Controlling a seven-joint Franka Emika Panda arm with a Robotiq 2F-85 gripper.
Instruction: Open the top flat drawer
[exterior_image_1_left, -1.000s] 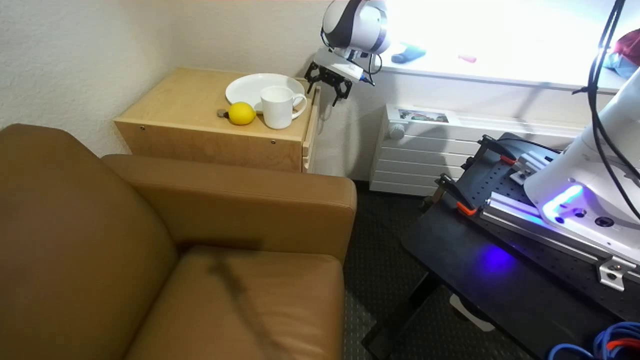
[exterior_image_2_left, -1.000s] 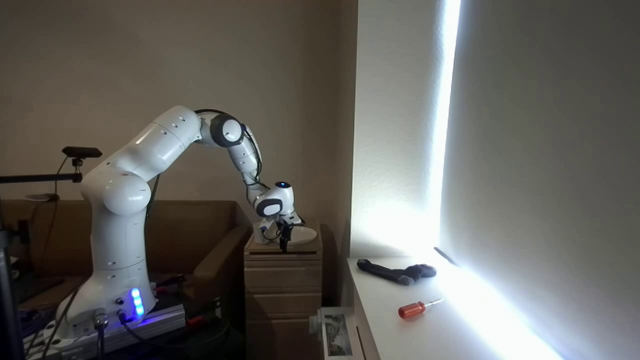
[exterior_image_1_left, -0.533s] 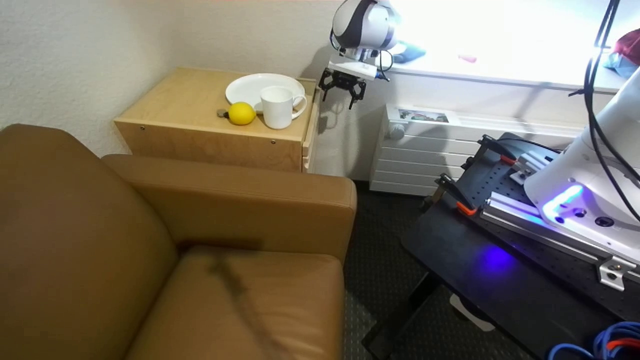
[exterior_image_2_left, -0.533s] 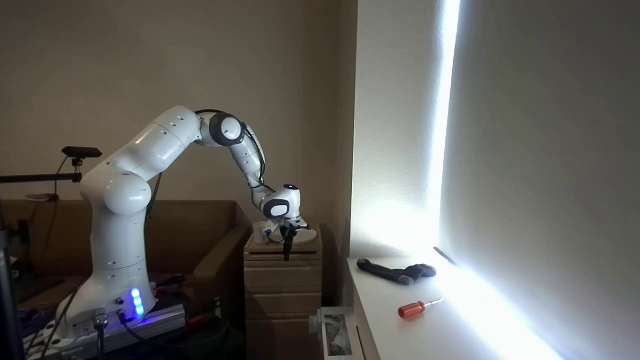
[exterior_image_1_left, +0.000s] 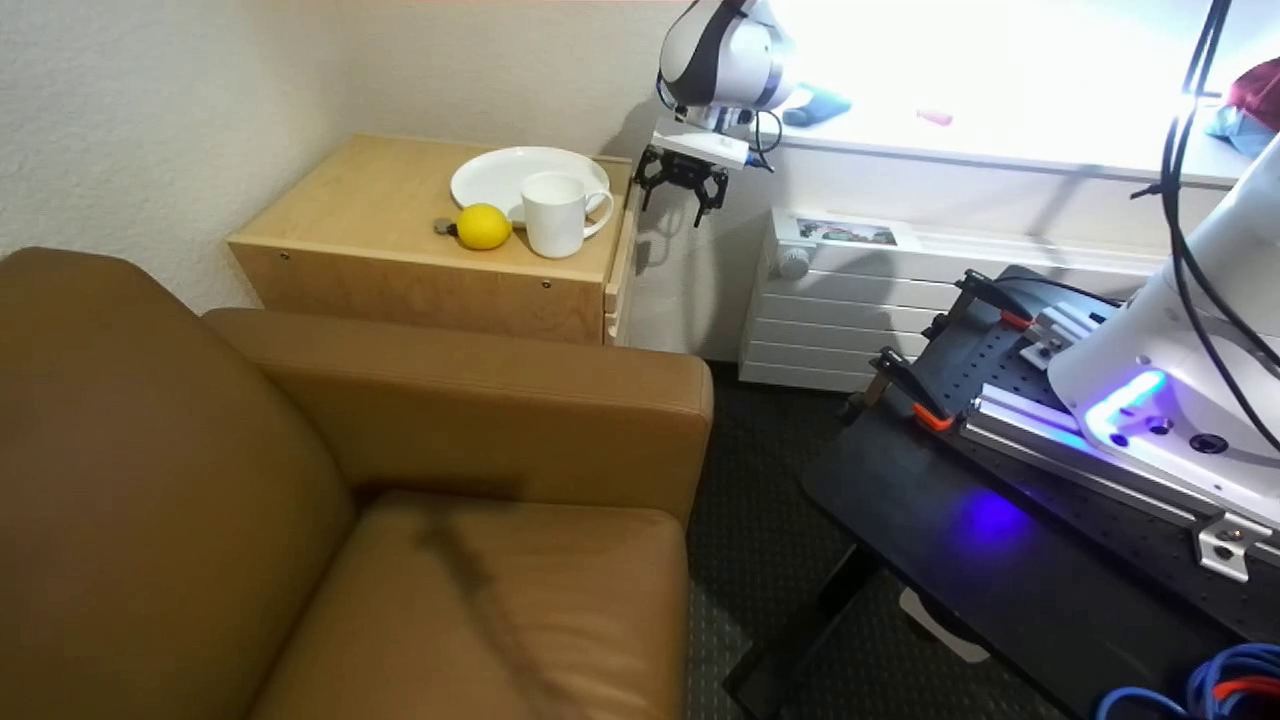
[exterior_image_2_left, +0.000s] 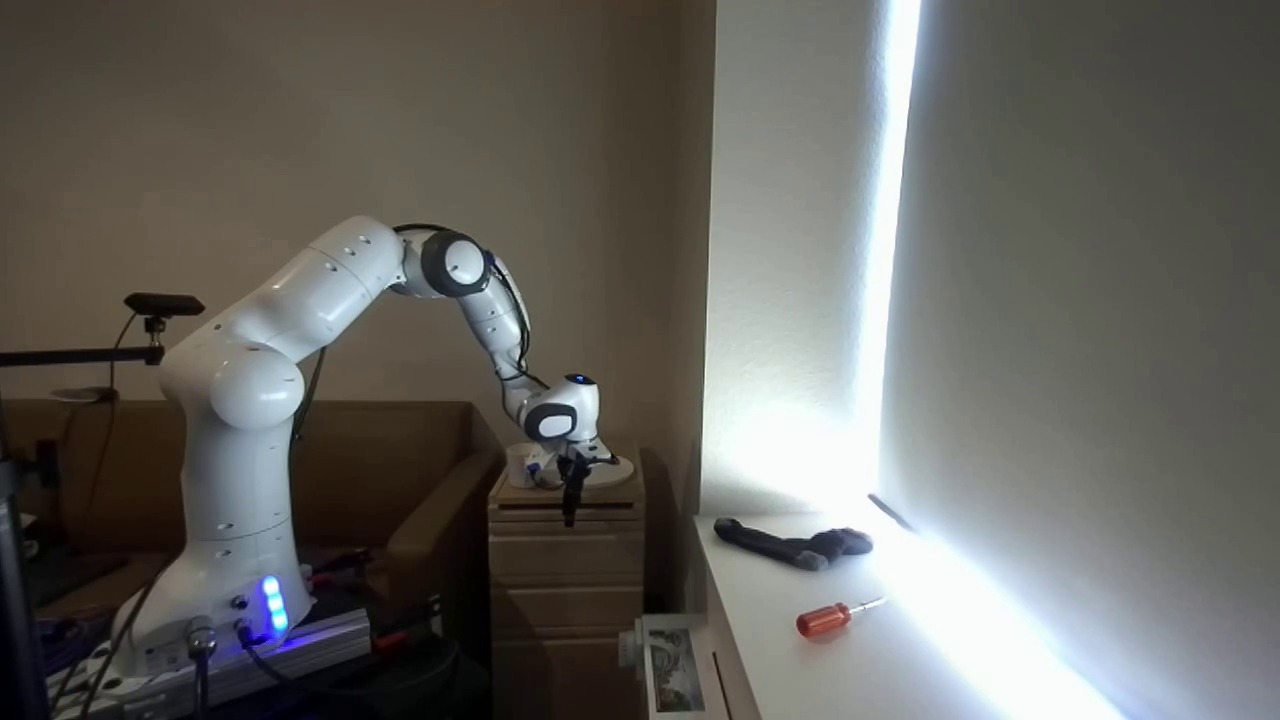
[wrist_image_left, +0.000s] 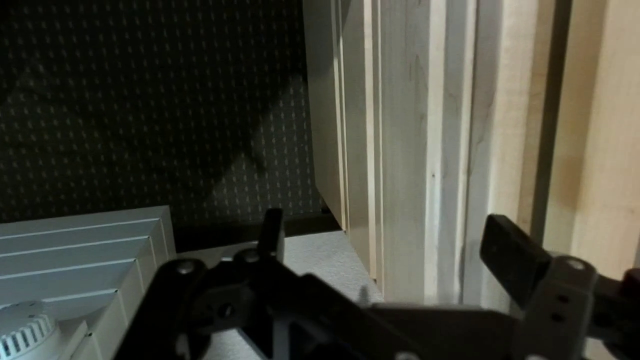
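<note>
The light wooden cabinet (exterior_image_1_left: 360, 210) stands in the corner. Its top flat drawer (exterior_image_1_left: 622, 245) shows as a thin pale front strip below the top slab, also in an exterior view (exterior_image_2_left: 612, 514) and in the wrist view (wrist_image_left: 515, 100). A narrow dark gap runs between slab and strip; the inner tray is not visible. My gripper (exterior_image_1_left: 671, 215) is open and empty, pointing down in front of the drawer's far part. It also shows in an exterior view (exterior_image_2_left: 571, 505). In the wrist view (wrist_image_left: 382, 220) one finger overlaps the front strip and gap; contact cannot be told.
On the cabinet top are a white plate (exterior_image_1_left: 490, 180), a white mug (exterior_image_1_left: 552, 220) and a yellow lemon-like object (exterior_image_1_left: 483, 228). A brown sofa armrest (exterior_image_1_left: 480, 375) stands beside the cabinet. A white radiator (exterior_image_1_left: 830, 330) and a windowsill (exterior_image_2_left: 770, 640) are nearby.
The gripper first moved outward from the cabinet's front edge and down, then slightly back and a little lower. It has stayed open. The drawer has not visibly moved.
</note>
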